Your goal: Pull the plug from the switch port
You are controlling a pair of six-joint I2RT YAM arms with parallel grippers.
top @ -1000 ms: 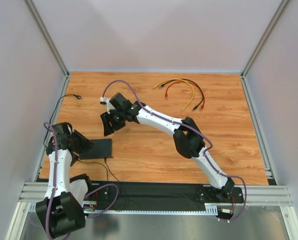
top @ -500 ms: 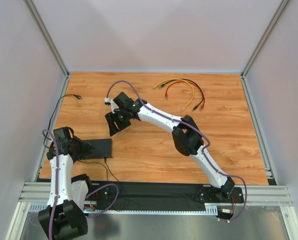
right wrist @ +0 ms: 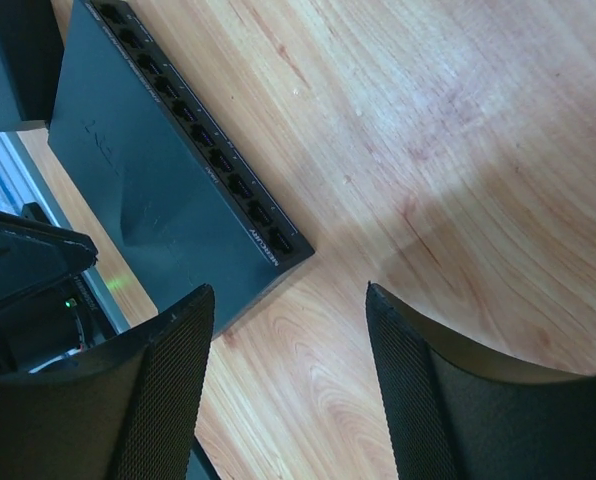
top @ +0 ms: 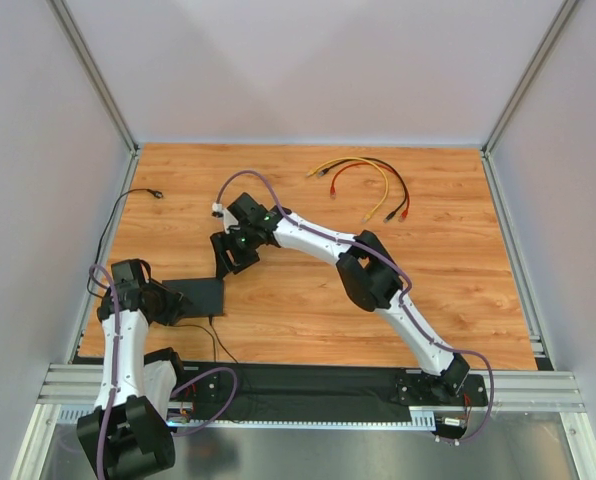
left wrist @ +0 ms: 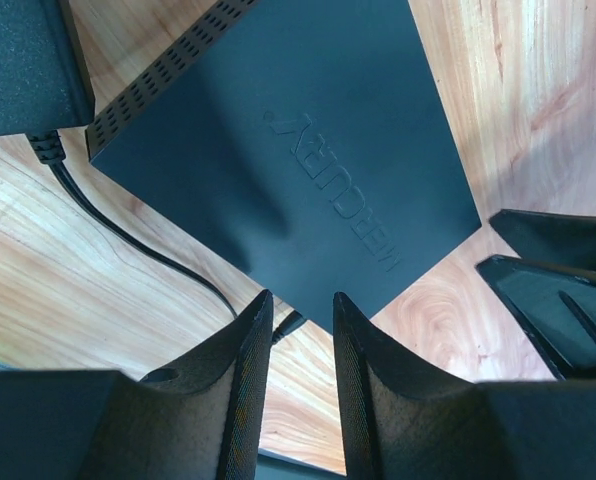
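The switch [top: 199, 297] is a flat black box on the wood floor at the left. In the left wrist view it [left wrist: 298, 150] lies just beyond my fingers. A black plug [left wrist: 286, 324] with its cable [left wrist: 128, 236] enters the switch's near edge, just beside my left finger. My left gripper [top: 174, 303] [left wrist: 300, 297] has its jaws a narrow gap apart with the black plug and wood showing between them. My right gripper [top: 230, 262] [right wrist: 289, 290] is wide open and empty, hovering by the switch's far right corner. The switch's front ports [right wrist: 193, 125] all look empty.
Yellow, red and black patch cables [top: 363, 185] lie at the back right. A thin black cable [top: 128, 205] runs along the left wall. The plug's cable [top: 216, 337] trails to the near edge. Walls close in the left, right and back.
My right gripper has moved a little right and nearer, toward the switch's far corner. My left gripper has moved slightly nearer and down.
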